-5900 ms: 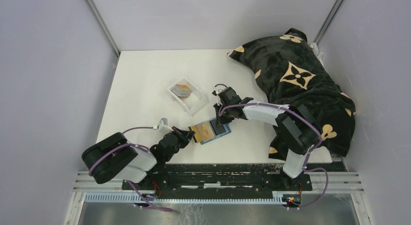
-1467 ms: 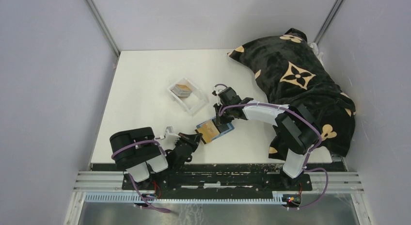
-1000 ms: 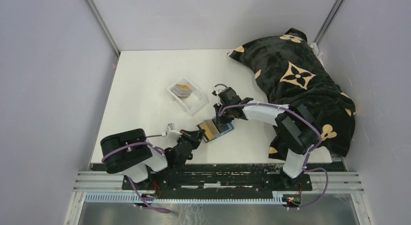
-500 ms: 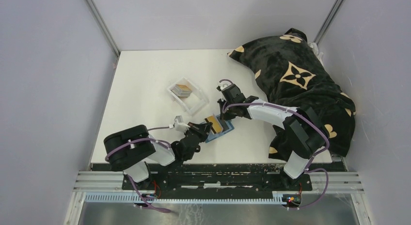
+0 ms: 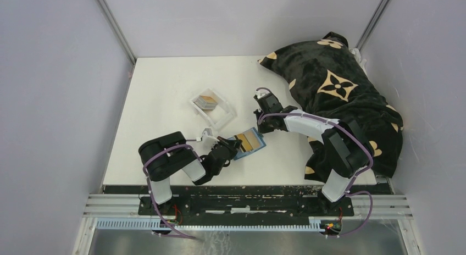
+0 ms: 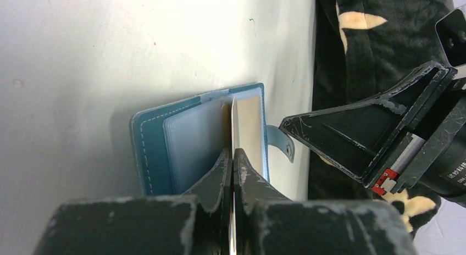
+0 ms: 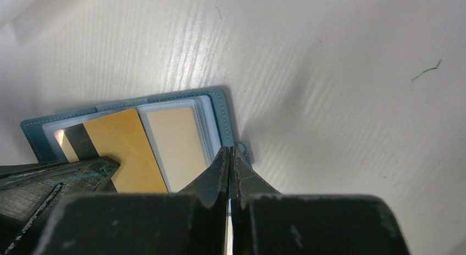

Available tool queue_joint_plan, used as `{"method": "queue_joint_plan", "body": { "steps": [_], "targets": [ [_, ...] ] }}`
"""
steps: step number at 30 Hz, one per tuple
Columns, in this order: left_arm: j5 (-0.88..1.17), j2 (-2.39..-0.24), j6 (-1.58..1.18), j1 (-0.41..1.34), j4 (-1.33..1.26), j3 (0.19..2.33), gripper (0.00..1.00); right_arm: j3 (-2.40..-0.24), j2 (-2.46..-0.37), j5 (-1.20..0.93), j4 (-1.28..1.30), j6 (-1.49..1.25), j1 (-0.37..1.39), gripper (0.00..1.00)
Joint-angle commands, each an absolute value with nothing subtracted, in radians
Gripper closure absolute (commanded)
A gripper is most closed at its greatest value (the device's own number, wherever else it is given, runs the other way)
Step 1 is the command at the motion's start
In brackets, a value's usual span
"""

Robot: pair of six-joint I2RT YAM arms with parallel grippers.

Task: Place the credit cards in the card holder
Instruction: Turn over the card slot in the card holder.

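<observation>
The card holder (image 5: pixel 259 149), a teal wallet, lies open on the table; it also shows in the left wrist view (image 6: pixel 151 150) and the right wrist view (image 7: pixel 222 109). My left gripper (image 5: pixel 233 145) (image 6: pixel 232 156) is shut on a gold credit card (image 5: pixel 245 140) (image 7: pixel 118 150) with a black stripe, held over the wallet's clear pockets. A tan card (image 7: pixel 173 145) sits in the right pocket. My right gripper (image 5: pixel 261 122) (image 7: pixel 229 153) is shut and empty, raised near the wallet's snap-tab edge. More credit cards (image 5: pixel 206 101) lie in a clear tray.
The clear plastic tray (image 5: pixel 222 120) stands just behind and left of the wallet. A big black cushion with tan flower marks (image 5: pixel 340 95) fills the right side of the table, close to my right arm. Grey walls close in on both sides.
My left gripper has carried the gold card right and forward onto the open wallet. My right gripper has drawn back toward the cushion.
</observation>
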State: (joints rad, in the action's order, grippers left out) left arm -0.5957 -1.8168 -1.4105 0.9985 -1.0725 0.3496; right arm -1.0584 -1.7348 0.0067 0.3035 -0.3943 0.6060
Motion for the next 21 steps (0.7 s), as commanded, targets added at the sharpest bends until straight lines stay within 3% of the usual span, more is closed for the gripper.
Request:
{"method": "queue_joint_plan", "body": {
  "steps": [1,21],
  "targets": [
    [-0.547,-1.847,-1.375,0.986,-1.141,0.373,0.97,-1.105,-1.721,0.075,0.313,-0.371,0.598,0.99],
    [-0.521,-1.836,-1.322,0.979,-1.245,0.337,0.97,-1.164,-1.65,0.05,0.355,-0.366,0.734,0.99]
  ]
}}
